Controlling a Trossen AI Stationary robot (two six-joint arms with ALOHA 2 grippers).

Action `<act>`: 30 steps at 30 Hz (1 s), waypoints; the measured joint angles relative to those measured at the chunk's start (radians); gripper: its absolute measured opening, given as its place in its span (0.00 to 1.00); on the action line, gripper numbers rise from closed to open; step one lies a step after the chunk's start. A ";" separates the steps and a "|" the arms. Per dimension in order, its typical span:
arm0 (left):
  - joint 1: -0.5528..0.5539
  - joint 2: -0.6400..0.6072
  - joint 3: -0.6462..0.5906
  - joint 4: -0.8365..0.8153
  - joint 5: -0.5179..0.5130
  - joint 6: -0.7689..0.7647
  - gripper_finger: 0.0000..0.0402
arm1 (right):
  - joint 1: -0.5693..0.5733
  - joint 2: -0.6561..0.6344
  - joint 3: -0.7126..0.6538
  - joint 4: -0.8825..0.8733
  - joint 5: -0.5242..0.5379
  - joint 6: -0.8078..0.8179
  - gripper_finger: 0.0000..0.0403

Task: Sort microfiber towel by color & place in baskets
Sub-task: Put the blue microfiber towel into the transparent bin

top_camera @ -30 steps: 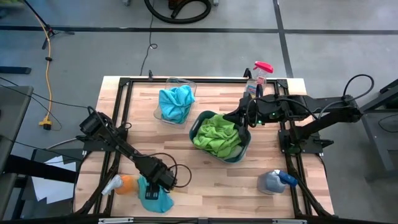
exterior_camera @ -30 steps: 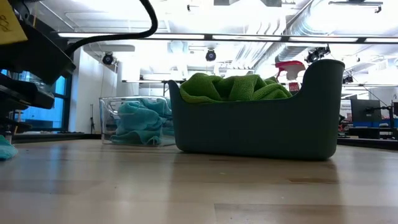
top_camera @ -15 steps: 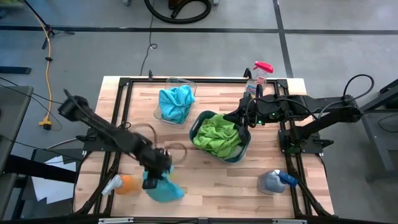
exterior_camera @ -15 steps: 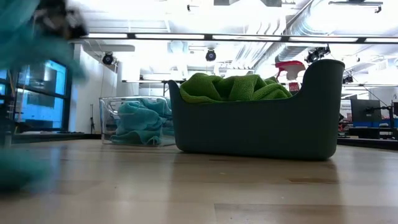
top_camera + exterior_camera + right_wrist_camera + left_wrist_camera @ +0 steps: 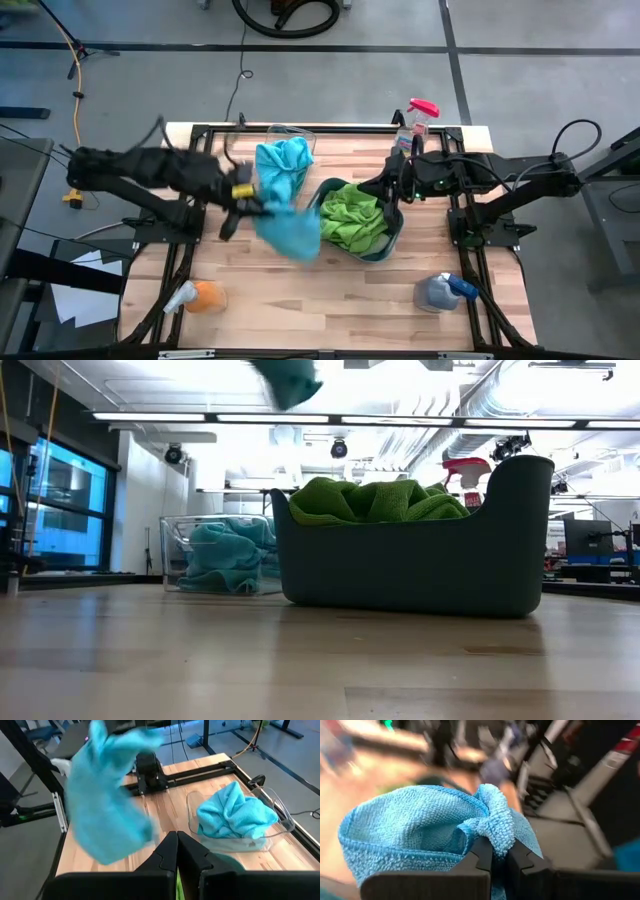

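My left gripper [image 5: 248, 205] is shut on a turquoise microfiber towel [image 5: 290, 232] and holds it in the air near the table's middle, between the two baskets. The towel also shows in the low view [image 5: 285, 380] and the right wrist view [image 5: 107, 805]. The clear basket [image 5: 290, 130] at the far middle holds turquoise towels [image 5: 283, 165]. The dark teal-grey basket [image 5: 392, 240] holds lime green towels [image 5: 350, 220]. My right gripper [image 5: 176, 840] hovers shut over the dark basket's far right rim. My left gripper pinches a bunched fold of the towel [image 5: 495, 827] between its two fingertips [image 5: 482, 852]. The fingers slant down toward the table's right. The towel is lifted clear of the table and trails slack beyond the fingers.
A pink-topped spray bottle [image 5: 418, 115] stands at the far right corner, a blue-topped one [image 5: 445, 290] lies near the right front, and an orange one [image 5: 200, 297] lies at the left front. A black metal frame [image 5: 195, 140] runs around the table's edges.
My left gripper has risen from the table's near left, taking the turquoise towel with it, and swung toward the far side and the middle, tipping from pointing down toward level. The towel has come off the table and now hangs clear, swinging out toward the baskets.
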 joint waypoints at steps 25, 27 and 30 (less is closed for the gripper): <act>0.731 0.070 0.209 -0.049 0.099 0.761 0.00 | 0.000 0.000 0.000 0.122 0.049 0.112 0.00; 0.783 0.099 0.230 -0.044 0.172 0.766 0.00 | 0.000 0.000 0.000 0.122 0.053 0.128 0.00; 0.833 0.128 0.229 -0.055 0.188 0.822 0.00 | 0.000 0.000 0.000 0.122 0.053 0.143 0.00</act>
